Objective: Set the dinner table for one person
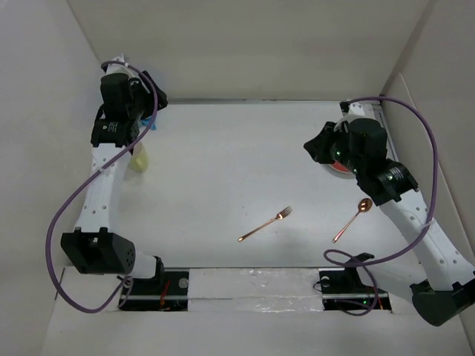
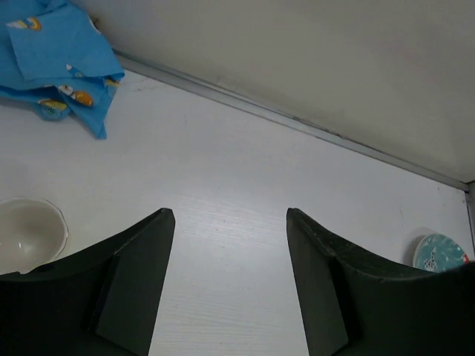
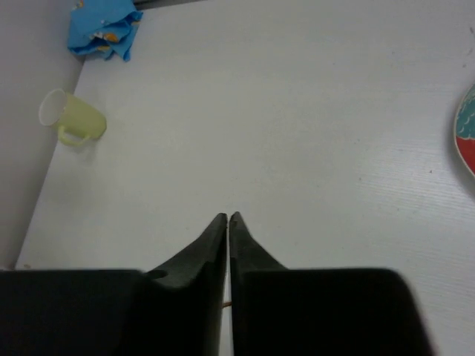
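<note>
Plain white matte dinner table [image 1: 237, 163], filling the floor of a pale walled enclosure and spanning the middle of the top view. Two arms bolted at its near edge.

Far left corner: one crumpled blue cartoon-printed cloth [image 2: 56, 52], lying against the back wall. Left gripper [image 2: 230, 215] held above the table beside that corner, jaws spread wide, nothing between them.

Just nearer along the left edge: one pale yellow-green cup [image 3: 70, 119] with handle. Upright.

Centre, toward the near edge: one copper-coloured fork [image 1: 266, 225], lying flat and diagonal, tines pointing far-right.

Right of the fork, well apart from it: one copper-coloured spoon [image 1: 352, 220], flat, on the same diagonal, bowl at the far end.

Far right: one plate [image 3: 466, 133], red and teal, on the table near the right edge, partly hidden under the right arm in the top view. Right gripper [image 3: 228, 216] held over the table beside the plate, fingers pressed together, nothing seen at the tips.
</note>
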Controlling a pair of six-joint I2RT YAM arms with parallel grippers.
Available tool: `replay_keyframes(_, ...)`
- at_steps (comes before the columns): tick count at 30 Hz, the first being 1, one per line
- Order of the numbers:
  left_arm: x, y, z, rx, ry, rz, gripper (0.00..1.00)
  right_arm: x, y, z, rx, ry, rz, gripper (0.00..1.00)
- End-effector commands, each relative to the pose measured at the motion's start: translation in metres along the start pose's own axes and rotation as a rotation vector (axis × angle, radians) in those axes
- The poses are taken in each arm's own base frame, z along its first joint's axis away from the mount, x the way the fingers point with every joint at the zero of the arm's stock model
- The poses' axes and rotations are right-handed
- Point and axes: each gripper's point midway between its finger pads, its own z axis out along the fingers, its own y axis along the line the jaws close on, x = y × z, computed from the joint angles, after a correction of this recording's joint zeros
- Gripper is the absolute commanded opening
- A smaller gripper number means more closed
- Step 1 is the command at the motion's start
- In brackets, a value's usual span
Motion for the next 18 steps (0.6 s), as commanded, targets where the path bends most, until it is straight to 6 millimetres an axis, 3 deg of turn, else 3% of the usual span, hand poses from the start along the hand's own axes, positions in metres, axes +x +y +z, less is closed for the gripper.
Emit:
replay_keyframes(1, -0.041, -0.01, 0.006, 0.0, -0.107, -0.008, 0.59, -0.011, 0.005, 0.01, -0.039, -0.029, 0.005, 0.01)
replay_keyframes(3, -0.045, 0.001, 0.024, -0.065, -0.124, -0.011, 0.59, -0.011, 0.006, 0.014, -0.044, -0.021, -0.002, 0.0)
replay_keyframes(5, -0.067, 0.013, 0.035, -0.102, -0.173, -0.033, 0.58, -0.01, 0.005, 0.022, -0.037, -0.003, -0.006, 0.0)
replay_keyframes(6, -0.062, 0.025, 0.057, -0.132, -0.148, -0.047, 0.55, -0.01, 0.005, 0.023, -0.035, 0.002, -0.004, 0.0)
replay_keyframes(7, -0.083, 0.024, 0.061, -0.132, -0.184, -0.067, 0.49, -0.007, 0.005, 0.025, -0.038, 0.012, -0.004, 0.0)
replay_keyframes(8, -0.093, 0.038, 0.069, -0.152, -0.191, -0.087, 0.4, -0.005, 0.005, 0.028, -0.041, 0.017, -0.002, 0.0)
replay_keyframes(9, -0.076, 0.058, 0.097, -0.195, -0.127, -0.121, 0.22, -0.004, 0.005, 0.029, -0.041, 0.02, -0.002, 0.0)
replay_keyframes(10, -0.098, 0.06, 0.1, -0.187, -0.165, -0.141, 0.12, -0.003, 0.005, 0.03, -0.042, 0.025, 0.0, 0.0)
replay_keyframes(11, -0.1, 0.068, 0.11, -0.181, -0.154, -0.169, 0.05, -0.003, 0.005, 0.031, -0.04, 0.028, -0.001, 0.0)
replay_keyframes(12, -0.085, 0.098, 0.134, -0.212, -0.097, -0.211, 0.0, -0.002, 0.004, 0.034, -0.034, 0.034, -0.003, 0.0)
replay_keyframes(13, -0.094, 0.103, 0.139, -0.204, -0.114, -0.26, 0.0, -0.003, 0.0, 0.036, -0.023, 0.031, 0.001, 0.0)
replay_keyframes(14, -0.088, 0.123, 0.154, -0.22, -0.103, -0.315, 0.0, -0.004, 0.0, 0.037, -0.023, 0.031, -0.002, 0.0)
replay_keyframes(15, -0.083, 0.126, 0.161, -0.223, -0.097, -0.317, 0.03, -0.003, 0.0, 0.038, -0.022, 0.033, -0.002, 0.0)
replay_keyframes(17, -0.081, 0.148, 0.172, -0.25, -0.113, -0.366, 0.16, -0.003, -0.001, 0.04, -0.019, 0.036, 0.001, 0.0)
replay_keyframes(18, -0.072, 0.155, 0.186, -0.256, -0.104, -0.377, 0.3, -0.004, 0.0, 0.039, -0.021, 0.034, 0.0, 0.0)
